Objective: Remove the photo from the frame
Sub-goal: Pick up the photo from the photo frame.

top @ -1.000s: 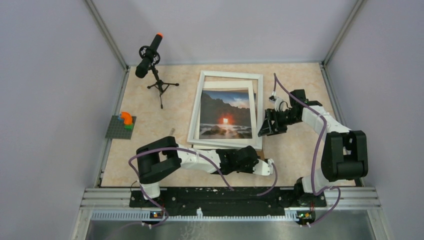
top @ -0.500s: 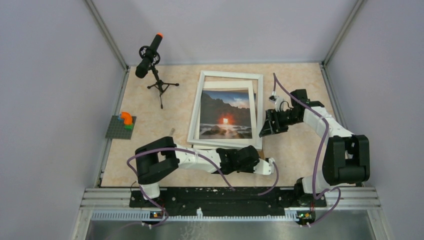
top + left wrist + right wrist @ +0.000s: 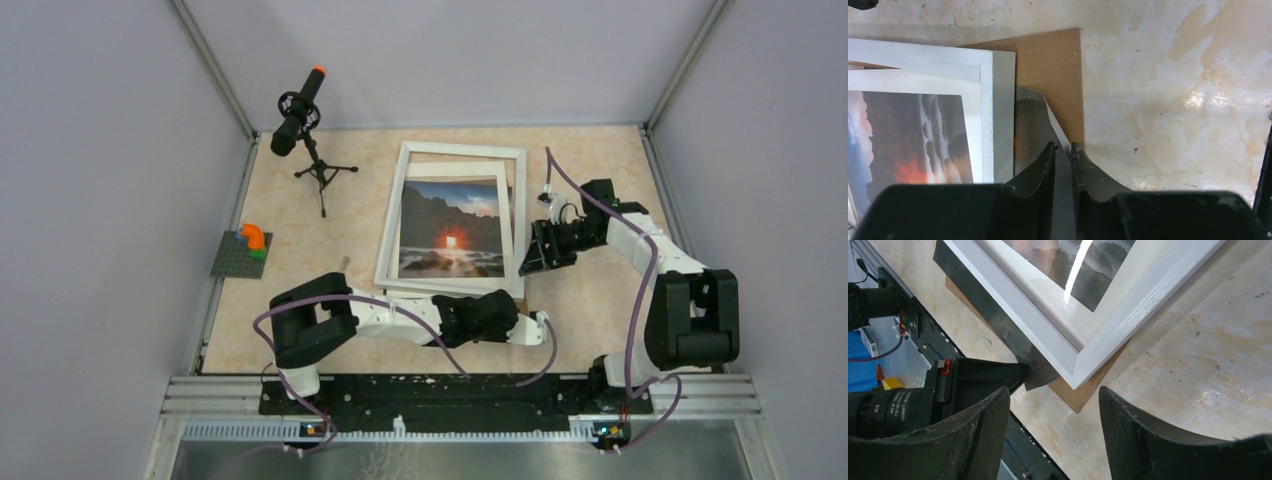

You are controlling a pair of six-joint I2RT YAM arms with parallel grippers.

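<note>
The white frame [image 3: 455,150] lies flat mid-table with the photo [image 3: 450,228] showing askew inside it. My left gripper [image 3: 516,308] is at the frame's near right corner. In the left wrist view it [image 3: 1063,145] is slightly open around a curled, glossy grey corner of the photo [image 3: 1030,120] that sticks out from under the frame [image 3: 987,100], over the brown board [image 3: 1048,55]. My right gripper [image 3: 528,258] is open and empty just right of the frame. In its wrist view it [image 3: 1055,390] hovers over that same corner of the frame [image 3: 1013,305] and board [image 3: 1080,395].
A microphone on a tripod [image 3: 300,115] stands at the back left. A grey plate with coloured bricks [image 3: 245,250] lies at the left edge. Enclosure walls ring the table, and a metal rail [image 3: 460,395] runs along the near edge.
The right arm's elbow has shifted a little to the right. The left gripper has hardly moved, with the corner in it. Frame and photo look unmoved.
</note>
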